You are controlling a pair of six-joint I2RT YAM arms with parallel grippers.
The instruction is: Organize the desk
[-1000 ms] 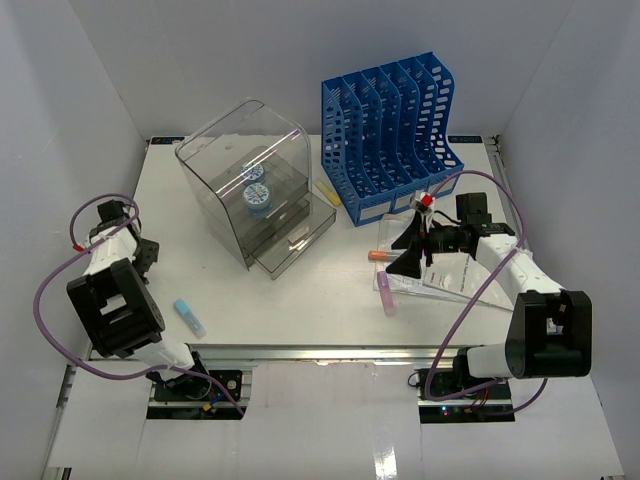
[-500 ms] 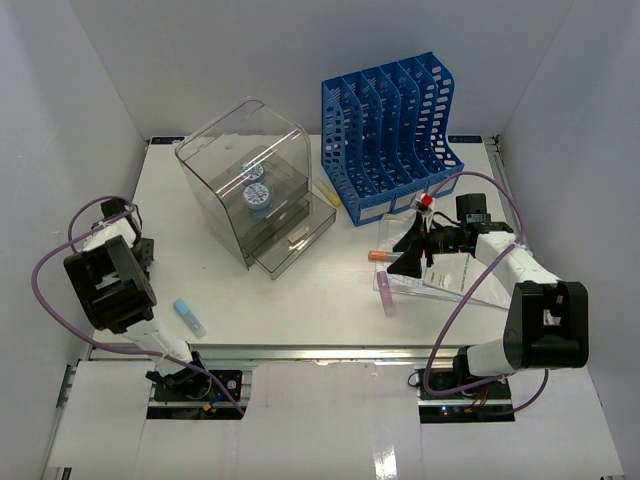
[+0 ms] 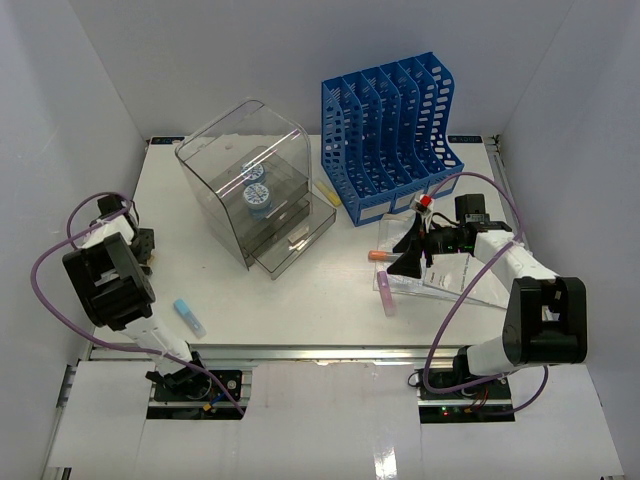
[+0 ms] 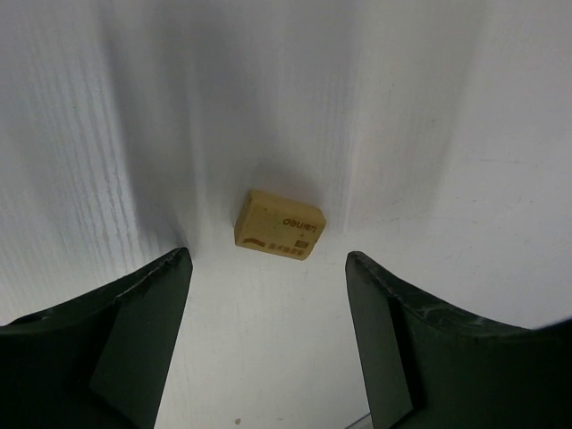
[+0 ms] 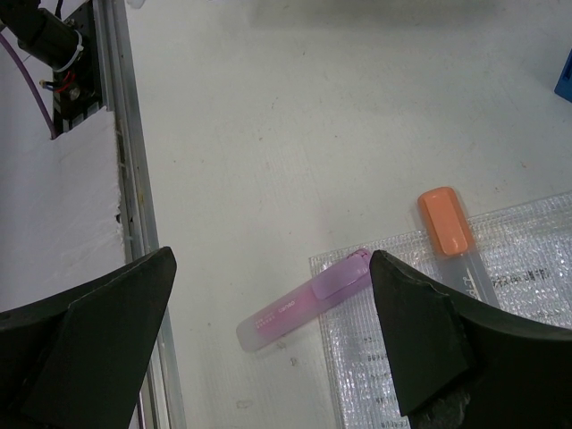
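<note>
The desk (image 3: 200, 270) is a white tabletop with walls round it. My left gripper (image 3: 143, 245) is at its far left edge by the wall. In the left wrist view it (image 4: 268, 268) is open, with a tan eraser (image 4: 279, 224) lying just beyond the fingertips on the tabletop. My right gripper (image 3: 410, 250) is open over a pink highlighter (image 3: 385, 293) and a clear mesh pouch (image 3: 455, 275). In the right wrist view the open gripper (image 5: 273, 268) hangs above the pink highlighter (image 5: 304, 299), which lies half on the pouch (image 5: 429, 357) beside an orange-capped highlighter (image 5: 446, 220).
A blue slotted file rack (image 3: 390, 130) stands at the back right. A clear plastic drawer box (image 3: 255, 185) with blue-and-white rolls inside stands at the back middle. A light blue highlighter (image 3: 189, 317) lies front left. The metal rail (image 3: 320, 352) runs along the front edge.
My left arm has come a little further down toward the tabletop. My right gripper has hardly moved and stays open over the pouch.
</note>
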